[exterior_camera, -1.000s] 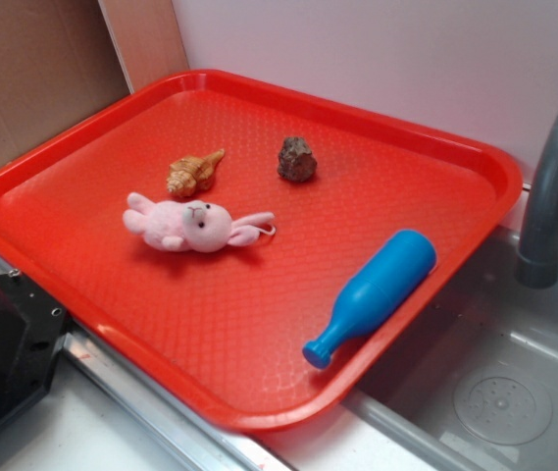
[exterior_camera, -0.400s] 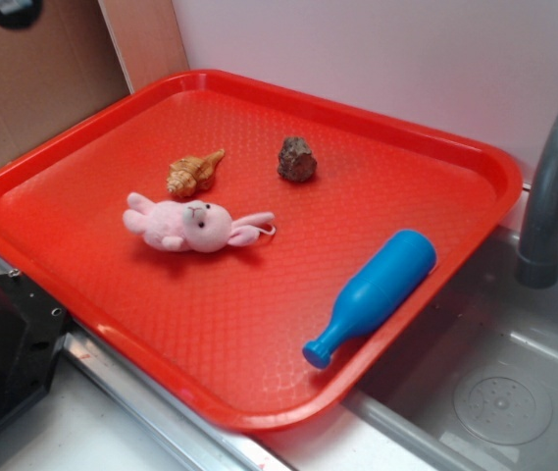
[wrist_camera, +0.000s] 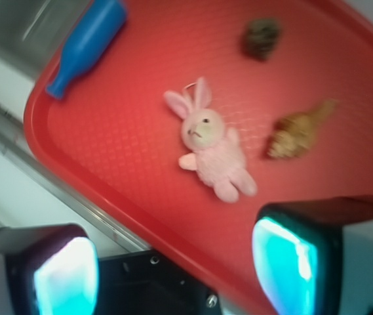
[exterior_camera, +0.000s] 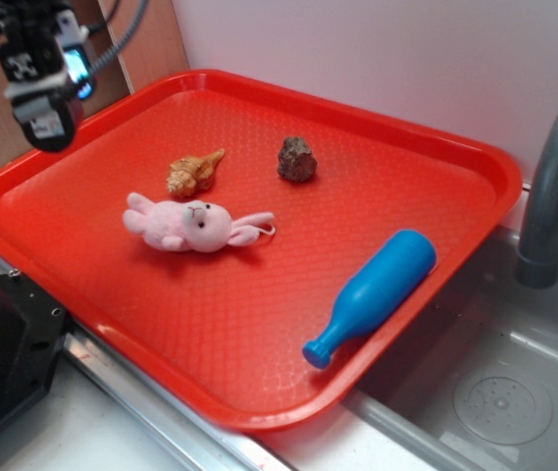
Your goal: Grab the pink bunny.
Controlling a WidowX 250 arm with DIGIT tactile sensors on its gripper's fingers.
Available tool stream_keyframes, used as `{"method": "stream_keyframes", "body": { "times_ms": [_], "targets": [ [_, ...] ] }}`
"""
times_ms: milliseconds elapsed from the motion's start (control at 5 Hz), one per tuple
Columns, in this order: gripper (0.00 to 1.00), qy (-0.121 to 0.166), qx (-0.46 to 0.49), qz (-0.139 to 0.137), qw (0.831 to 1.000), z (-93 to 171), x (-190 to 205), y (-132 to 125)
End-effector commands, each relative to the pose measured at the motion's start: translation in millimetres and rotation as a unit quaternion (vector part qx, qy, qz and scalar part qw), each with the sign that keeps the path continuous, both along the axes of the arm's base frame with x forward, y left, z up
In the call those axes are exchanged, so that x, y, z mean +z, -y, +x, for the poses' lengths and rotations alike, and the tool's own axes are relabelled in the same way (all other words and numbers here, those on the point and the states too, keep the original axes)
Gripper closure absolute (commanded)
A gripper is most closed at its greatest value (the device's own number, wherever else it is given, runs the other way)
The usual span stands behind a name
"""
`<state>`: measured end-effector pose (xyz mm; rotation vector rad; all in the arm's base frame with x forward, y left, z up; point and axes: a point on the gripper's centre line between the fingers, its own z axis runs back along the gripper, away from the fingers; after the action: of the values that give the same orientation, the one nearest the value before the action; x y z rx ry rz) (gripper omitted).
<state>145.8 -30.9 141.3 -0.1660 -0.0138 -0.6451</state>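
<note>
Fig.: my gripper (wrist_camera: 173,266), jaws apart & empty, hangs high over the red tray (exterior_camera: 259,412); pink bunny (wrist_camera: 209,141) lies ahead, between my pads—soft, light plush, prob. best pinched across torso.

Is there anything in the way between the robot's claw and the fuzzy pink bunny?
No. In the exterior view, only bare red plastic tray lies between the gripper and the fuzzy pink bunny; the tan spiral seashell sits off to the side.
</note>
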Motion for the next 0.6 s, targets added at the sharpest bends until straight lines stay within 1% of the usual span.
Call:
{"method": "stream_keyframes", "body": {
  "times_ms": [0, 200, 400],
  "targets": [
    [0.00, 0.014, -0.004, -0.001, 1.000, -0.1, 5.5, 1.7],
    [0.00, 0.014, -0.004, -0.001, 1.000, -0.1, 5.5, 1.7],
    [0.00, 0.012, 0.009, 0.056, 0.998, 21.7, -35.0, -7.6]
  ]
}}
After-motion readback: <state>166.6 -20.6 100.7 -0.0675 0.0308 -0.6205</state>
